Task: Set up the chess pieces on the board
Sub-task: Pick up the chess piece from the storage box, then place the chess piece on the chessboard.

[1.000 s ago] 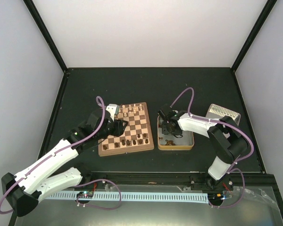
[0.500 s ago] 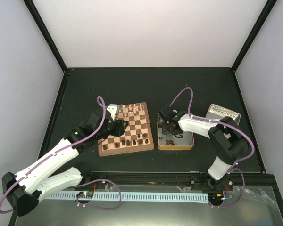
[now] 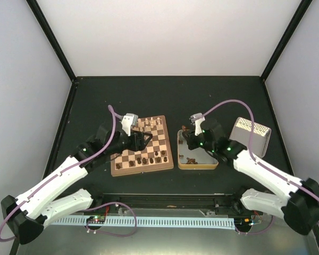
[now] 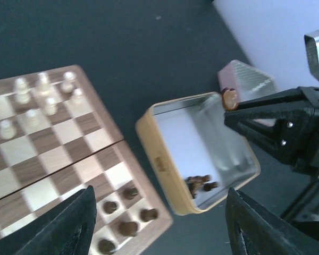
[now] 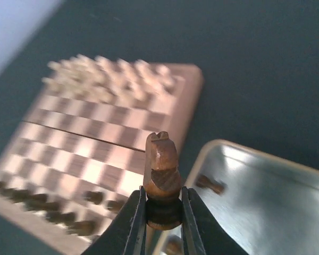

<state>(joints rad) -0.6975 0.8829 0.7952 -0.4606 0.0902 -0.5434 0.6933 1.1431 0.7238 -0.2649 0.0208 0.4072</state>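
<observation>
Our right gripper (image 5: pixel 163 211) has just risen from the metal tin (image 5: pixel 239 146) with a dark knight (image 5: pixel 160 164) pinched at its base, now above the tin's rim beside the board (image 3: pixel 141 171), ready for placing; our left gripper (image 3: pixel 143 140) hovers spread wide, empty.

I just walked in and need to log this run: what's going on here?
Two arms are setting up a chess set. The right tool is shut on a dark knight, held above the edge of the open tin beside the board. The left tool hangs open over the board. Pale pieces stand at the far side and dark pieces at the near side. A few more lie in the tin.
</observation>
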